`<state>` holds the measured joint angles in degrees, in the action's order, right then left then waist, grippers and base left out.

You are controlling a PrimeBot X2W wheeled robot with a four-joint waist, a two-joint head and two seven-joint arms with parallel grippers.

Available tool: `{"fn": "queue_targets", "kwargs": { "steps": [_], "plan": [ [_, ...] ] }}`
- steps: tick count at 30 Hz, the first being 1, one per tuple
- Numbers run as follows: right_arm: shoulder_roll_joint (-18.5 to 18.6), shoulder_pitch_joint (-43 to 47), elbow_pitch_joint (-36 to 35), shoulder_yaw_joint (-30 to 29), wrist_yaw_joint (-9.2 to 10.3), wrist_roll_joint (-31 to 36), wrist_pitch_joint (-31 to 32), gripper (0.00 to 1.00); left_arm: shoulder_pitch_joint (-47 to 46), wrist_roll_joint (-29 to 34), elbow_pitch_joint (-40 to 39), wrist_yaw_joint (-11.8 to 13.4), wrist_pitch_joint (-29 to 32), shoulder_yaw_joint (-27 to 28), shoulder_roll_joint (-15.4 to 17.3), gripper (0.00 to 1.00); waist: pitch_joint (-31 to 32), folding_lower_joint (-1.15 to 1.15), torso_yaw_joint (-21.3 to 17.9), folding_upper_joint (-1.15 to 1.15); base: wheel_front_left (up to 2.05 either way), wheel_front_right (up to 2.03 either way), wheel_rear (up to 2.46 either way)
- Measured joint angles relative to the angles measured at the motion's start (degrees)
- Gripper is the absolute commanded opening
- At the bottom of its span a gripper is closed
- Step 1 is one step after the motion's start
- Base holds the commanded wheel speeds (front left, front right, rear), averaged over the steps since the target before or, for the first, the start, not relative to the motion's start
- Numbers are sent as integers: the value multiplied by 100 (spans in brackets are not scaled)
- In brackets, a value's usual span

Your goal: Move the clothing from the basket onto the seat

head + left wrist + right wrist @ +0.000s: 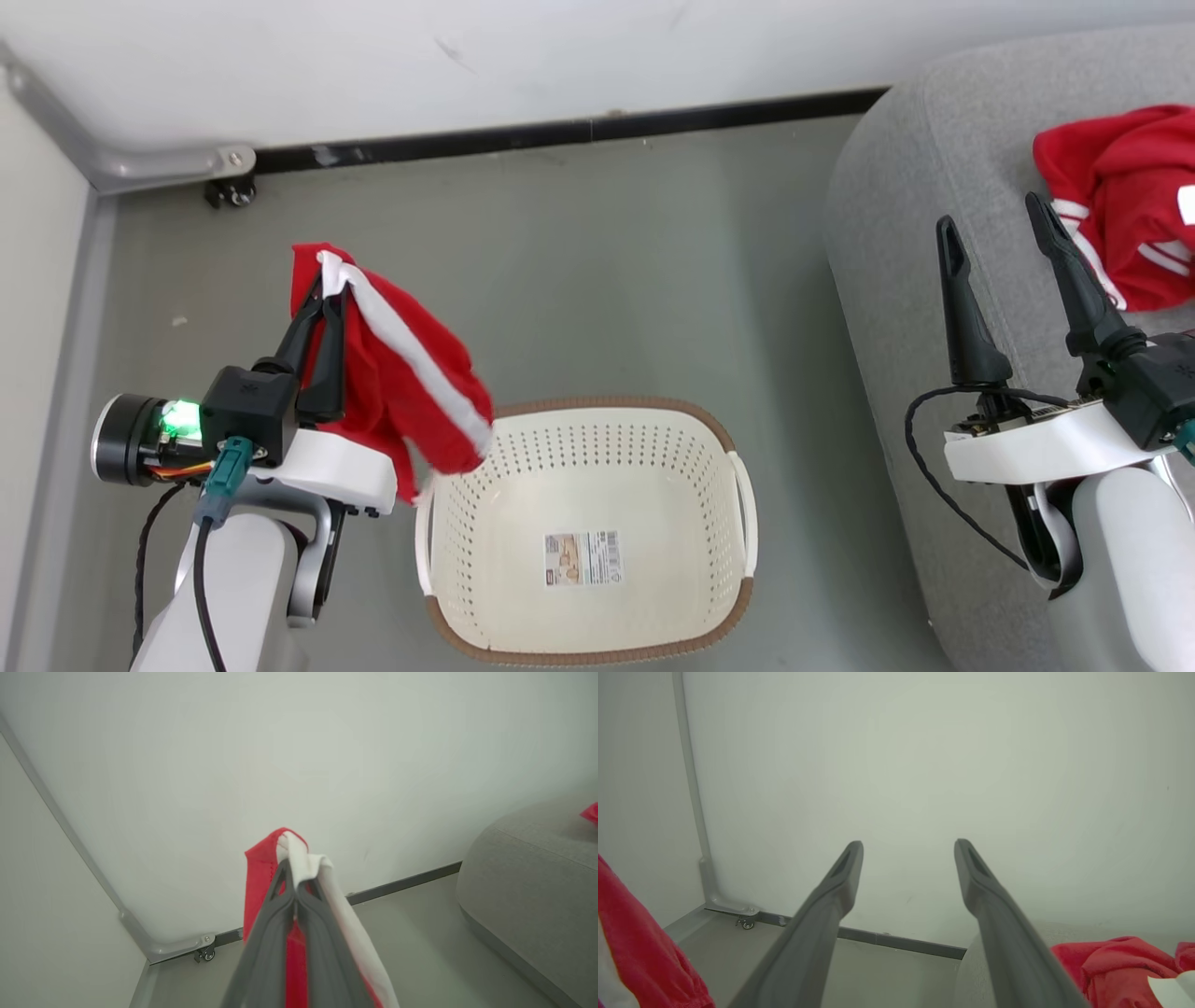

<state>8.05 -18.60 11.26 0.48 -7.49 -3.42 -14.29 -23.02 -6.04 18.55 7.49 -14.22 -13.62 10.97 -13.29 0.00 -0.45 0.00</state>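
so, you are more than halfway: the top (1134,205) already lies on the grey seat (896,243), and the basket (607,404) has no clothing inside, only its sticker (583,558). the shorts (411,383) hang from your left pincer (324,291), which is clamped on them near the basket's left corner, while your right pincer (991,215) stands wide apart and empty over the seat's edge. what is left, i think, is to carry the shorts over to the seat and release them.
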Motion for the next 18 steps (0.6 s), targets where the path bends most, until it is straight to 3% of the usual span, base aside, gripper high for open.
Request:
{"fn": "queue_targets", "kwargs": {
  "steps": [10, 18],
  "plan": [
    [110, 238, 43, 200, 0, -57, 2, 100, 46, -92, 174, -115, 0, -30, 29, 0, 448, 0, 83, 0, 0, 0, 0],
    [218, 276, 42, 724, 0, -233, 78, 100, 47, -137, 303, -254, 11, -153, 33, 0, 772, 0, 131, 0, 0, 0, 0]
  ]
}}
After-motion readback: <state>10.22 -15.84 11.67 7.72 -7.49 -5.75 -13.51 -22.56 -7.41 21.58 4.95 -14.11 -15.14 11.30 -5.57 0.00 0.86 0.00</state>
